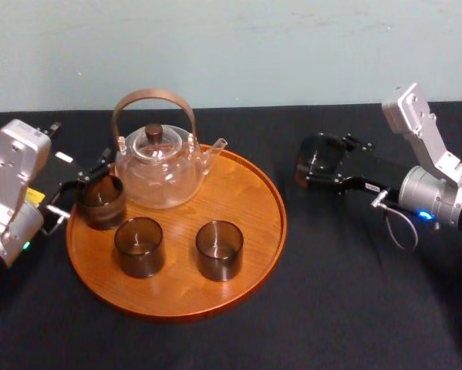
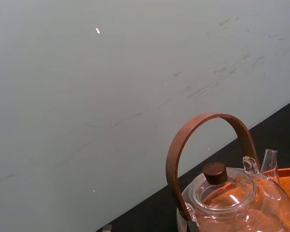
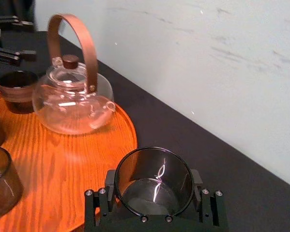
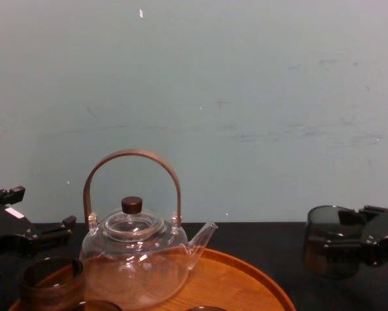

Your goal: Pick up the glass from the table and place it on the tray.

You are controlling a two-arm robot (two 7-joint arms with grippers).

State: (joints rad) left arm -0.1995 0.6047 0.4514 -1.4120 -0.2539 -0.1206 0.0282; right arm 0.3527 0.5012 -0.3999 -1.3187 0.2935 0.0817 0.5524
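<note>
While I look down, my right gripper (image 1: 328, 167) is out over the black table (image 1: 354, 301), to the right of the tray (image 1: 281, 223), and it's clamped on a dark smoky glass (image 1: 314, 158). From the wrist I see that glass upright with its mouth open to the camera, one black finger pressed against each side of it. It's clear of the tray rim, near it but not over the wood. Its base is up off the table.

On the tray, the clear teapot (image 1: 157, 176) with the brown hoop handle sits toward the back. Three more dark glasses stand there: one at the left edge (image 1: 101, 202) just beside the teapot, one in front (image 1: 139, 247), and another to the right of that one (image 1: 219, 250).

My left gripper (image 1: 85, 182) is at the tray's left edge, right by that left-hand glass. I can't make out whether it touches the glass.
</note>
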